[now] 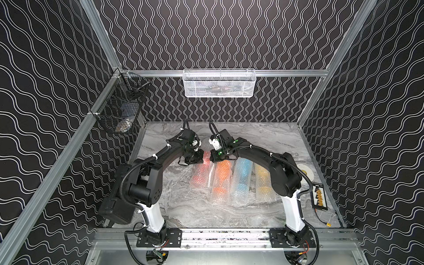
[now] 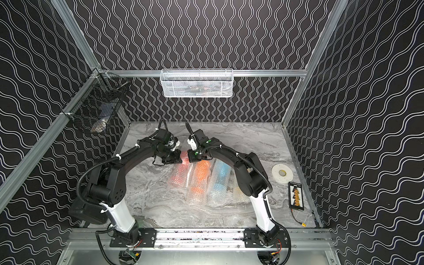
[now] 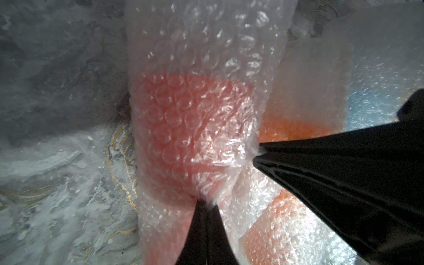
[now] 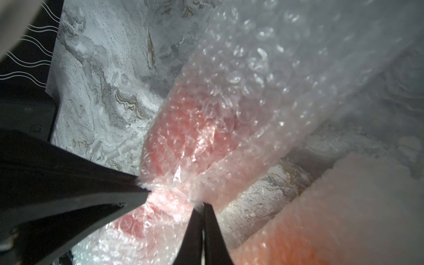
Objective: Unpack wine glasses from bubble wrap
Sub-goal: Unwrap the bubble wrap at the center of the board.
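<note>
both pincers are clamped shut on one thing: the clear, dimpled bubble wrap tube (image 3: 206,46) around the red opaque plastic goblet (image 3: 183,119). the left pincer (image 3: 205,205) nips a puckered fold of film between its black tips. the right pincer (image 4: 203,204) nips another fold just beside it, and the film creases between the two bites.

the tube lies on the grey marbled surface (image 1: 183,215) at the left arm's end of a row. beside it are the wrapped orange goblet (image 1: 221,174), the light blue goblet (image 1: 244,172) and the yellow goblet (image 1: 261,175). all four long axes run from the robot towards the back wall. both pincers sit over the red tube's far half, directly above it.

the opening pull likely has to go across that axis, each arm towards its own side. the film looks thin, slick and stretchy; the rigid, round goblet inside may roll.
</note>
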Robot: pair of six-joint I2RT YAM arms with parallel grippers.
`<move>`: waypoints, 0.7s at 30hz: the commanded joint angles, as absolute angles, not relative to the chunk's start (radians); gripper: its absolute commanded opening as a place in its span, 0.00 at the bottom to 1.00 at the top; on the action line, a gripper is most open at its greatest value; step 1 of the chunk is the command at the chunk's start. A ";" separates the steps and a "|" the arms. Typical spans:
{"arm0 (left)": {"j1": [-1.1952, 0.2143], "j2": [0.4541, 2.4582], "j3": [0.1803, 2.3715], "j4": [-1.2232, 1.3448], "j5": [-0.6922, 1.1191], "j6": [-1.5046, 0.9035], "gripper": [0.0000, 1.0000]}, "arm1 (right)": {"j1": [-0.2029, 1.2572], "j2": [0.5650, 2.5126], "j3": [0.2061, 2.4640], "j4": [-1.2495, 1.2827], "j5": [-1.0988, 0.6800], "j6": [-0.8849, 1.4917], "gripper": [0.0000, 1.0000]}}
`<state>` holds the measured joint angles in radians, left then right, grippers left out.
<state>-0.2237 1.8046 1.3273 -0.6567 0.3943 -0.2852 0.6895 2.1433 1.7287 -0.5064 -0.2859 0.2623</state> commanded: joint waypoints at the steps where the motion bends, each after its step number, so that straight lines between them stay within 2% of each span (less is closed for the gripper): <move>1: -0.223 1.793 1.336 -0.701 0.356 -0.259 0.00 | 0.683 2.129 1.727 -0.492 -0.279 0.277 0.06; 21: -0.221 1.786 1.346 -0.724 0.307 -0.258 0.00 | 0.663 2.123 1.720 -0.471 -0.306 0.301 0.06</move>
<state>-0.2237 1.7939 1.3369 -0.6746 0.3443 -0.2817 0.6704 2.1365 1.7210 -0.4873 -0.3267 0.2958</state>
